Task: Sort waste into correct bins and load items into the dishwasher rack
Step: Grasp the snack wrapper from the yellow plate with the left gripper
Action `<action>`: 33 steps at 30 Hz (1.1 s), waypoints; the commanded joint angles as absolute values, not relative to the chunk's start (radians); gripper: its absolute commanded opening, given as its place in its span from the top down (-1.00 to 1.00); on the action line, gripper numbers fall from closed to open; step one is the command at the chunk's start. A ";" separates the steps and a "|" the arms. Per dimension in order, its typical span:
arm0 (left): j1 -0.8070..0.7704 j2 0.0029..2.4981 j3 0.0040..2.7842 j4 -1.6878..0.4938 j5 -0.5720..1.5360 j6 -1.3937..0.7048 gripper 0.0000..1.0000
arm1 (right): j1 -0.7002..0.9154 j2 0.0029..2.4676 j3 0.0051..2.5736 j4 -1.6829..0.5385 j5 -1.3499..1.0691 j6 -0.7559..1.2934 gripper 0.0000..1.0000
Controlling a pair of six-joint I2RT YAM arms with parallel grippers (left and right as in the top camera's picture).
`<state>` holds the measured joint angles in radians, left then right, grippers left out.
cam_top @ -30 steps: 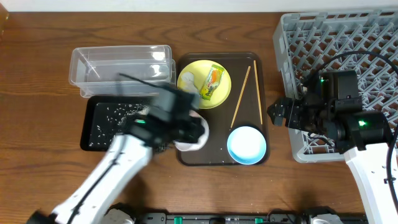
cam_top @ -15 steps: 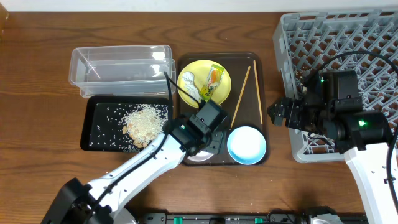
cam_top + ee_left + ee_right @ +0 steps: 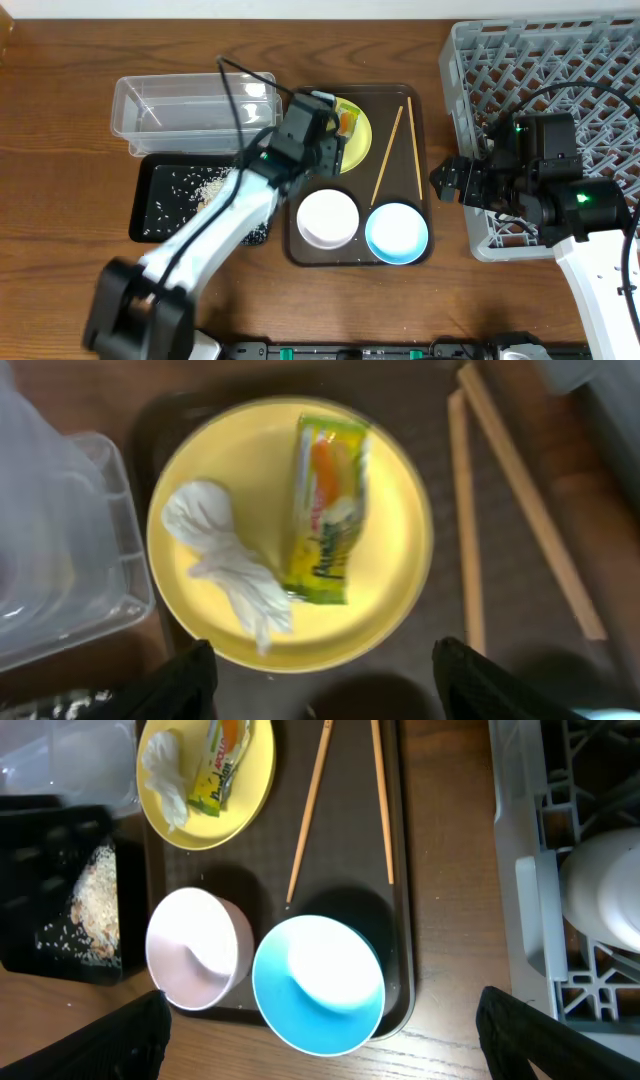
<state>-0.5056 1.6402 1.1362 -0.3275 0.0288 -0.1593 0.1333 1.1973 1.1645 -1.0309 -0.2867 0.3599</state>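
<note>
"Grey plastic lattice rack (image 3: pixel 540 60) fills the upper right of the overhead view, and a dark brown serving tray (image 3: pixel 398 180) sits centre."

"At left, a clear plastic rectangular tub (image 3: pixel 170 105) lies above a shallow black tray (image 3: pixel 140 232) holding whitish rice scraps (image 3: pixel 95 905)."

"On the brown tray?"

"Round yellow plate (image 3: pixel 395 550) at top, small white bowl (image 3: pixel 328 218) and light-blue bowl (image 3: pixel 397 232) below, thin wooden chopsticks (image 3: pixel 386 155) at right. A crumpled white wrapper (image 3: pixel 225 565) and a green-and-orange packet (image 3: pixel 325 510) lie on the plate."

"Grippers?"

"Left gripper (image 3: pixel 325 680) hovers over the plate, fingers spread, empty. Right gripper (image 3: pixel 447 183), beside the rack's left edge, is likewise spread and empty."
</note>
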 commanded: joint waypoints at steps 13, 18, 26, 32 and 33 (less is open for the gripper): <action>-0.501 1.938 1.293 -0.190 0.059 -0.025 -0.26 | 0.146 1.197 1.182 -1.032 -0.281 0.366 -0.92; -0.500 2.016 1.293 -0.108 0.060 -0.019 -0.29 | 0.146 1.197 1.182 -1.037 -0.281 0.366 -0.92; -0.500 2.051 1.293 -0.092 0.061 -0.019 0.15 | 0.146 1.197 1.182 -1.045 -0.281 0.366 -0.91; -0.500 2.040 1.294 -0.133 0.134 -0.024 0.88 | 0.146 1.197 1.182 -1.048 -0.281 0.366 -0.91; -0.499 2.027 1.294 -0.133 0.146 -0.038 0.88 | 0.146 1.197 1.182 -1.048 -0.281 0.366 -0.91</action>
